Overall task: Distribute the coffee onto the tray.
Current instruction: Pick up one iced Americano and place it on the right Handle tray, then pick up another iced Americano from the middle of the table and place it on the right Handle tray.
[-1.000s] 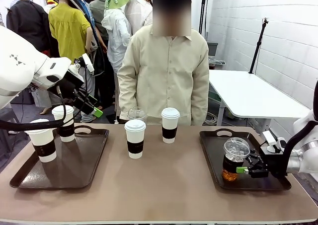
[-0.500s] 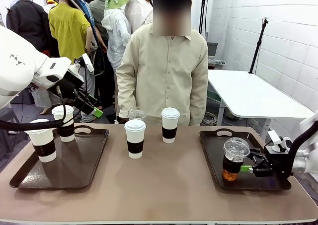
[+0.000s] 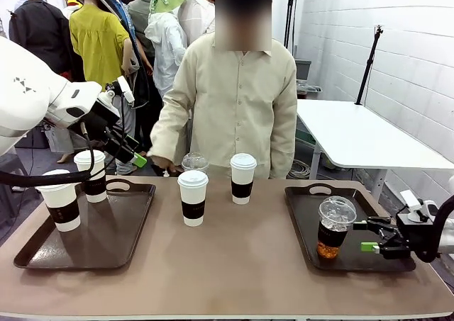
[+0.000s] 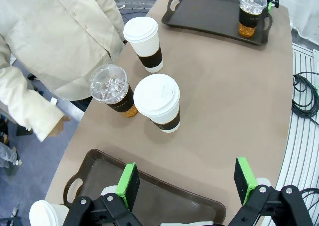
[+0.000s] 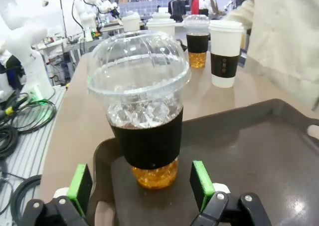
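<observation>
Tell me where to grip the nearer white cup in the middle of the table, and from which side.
Grip the dark sleeve at the middle of the white cup, pinching level across it: it stands upright and round, and the lid may pop off. Come from the robot's side, where the table is bare; the iced cup stands close behind it.

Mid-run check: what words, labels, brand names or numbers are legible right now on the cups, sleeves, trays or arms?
No text is readable in any view.
Clear dome-lidded plastic cup of iced coffee, dark sleeve: faint pale print, too small to read.
White lidded paper cup, dark brown sleeve: a few pale marks, too blurred to read.
White left arm, casing: a small dark mark, no letters legible.
</observation>
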Tool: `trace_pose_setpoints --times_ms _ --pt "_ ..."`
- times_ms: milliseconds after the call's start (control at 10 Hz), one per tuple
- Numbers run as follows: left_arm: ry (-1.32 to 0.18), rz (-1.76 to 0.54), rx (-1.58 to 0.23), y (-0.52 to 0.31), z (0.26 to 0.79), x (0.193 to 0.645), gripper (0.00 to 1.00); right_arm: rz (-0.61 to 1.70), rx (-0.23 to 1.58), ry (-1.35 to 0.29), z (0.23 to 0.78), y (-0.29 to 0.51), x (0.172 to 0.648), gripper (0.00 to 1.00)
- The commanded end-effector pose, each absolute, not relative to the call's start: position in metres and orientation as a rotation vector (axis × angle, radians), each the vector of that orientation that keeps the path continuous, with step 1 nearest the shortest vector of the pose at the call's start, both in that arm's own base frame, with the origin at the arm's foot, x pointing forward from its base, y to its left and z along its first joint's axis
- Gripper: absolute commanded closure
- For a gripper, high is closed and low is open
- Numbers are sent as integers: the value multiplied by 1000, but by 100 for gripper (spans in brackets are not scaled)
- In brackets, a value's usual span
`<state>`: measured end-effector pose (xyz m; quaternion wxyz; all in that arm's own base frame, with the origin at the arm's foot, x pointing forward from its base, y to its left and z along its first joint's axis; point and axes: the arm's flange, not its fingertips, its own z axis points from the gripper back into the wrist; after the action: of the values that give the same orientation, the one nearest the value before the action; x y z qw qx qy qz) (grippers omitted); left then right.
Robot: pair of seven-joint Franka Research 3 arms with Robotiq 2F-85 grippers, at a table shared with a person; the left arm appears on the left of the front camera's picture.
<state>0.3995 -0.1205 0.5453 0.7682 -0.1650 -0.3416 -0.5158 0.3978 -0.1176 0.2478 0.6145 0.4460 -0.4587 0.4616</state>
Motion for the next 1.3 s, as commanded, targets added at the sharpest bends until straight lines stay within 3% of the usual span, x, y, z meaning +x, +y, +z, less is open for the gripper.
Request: trace_pose_setpoints --times_ms 0,700,1200 --pt "-751 -1135 -376 -117 544 402 0 1047 1022 -1056 253 -120 391 0" --pt "-751 -1135 -376 -117 544 402 0 1047 1010 -1071 250 -126 394 0" --pt "-751 -1135 -376 -117 544 402 0 978 963 -1146 264 -162 470 0"
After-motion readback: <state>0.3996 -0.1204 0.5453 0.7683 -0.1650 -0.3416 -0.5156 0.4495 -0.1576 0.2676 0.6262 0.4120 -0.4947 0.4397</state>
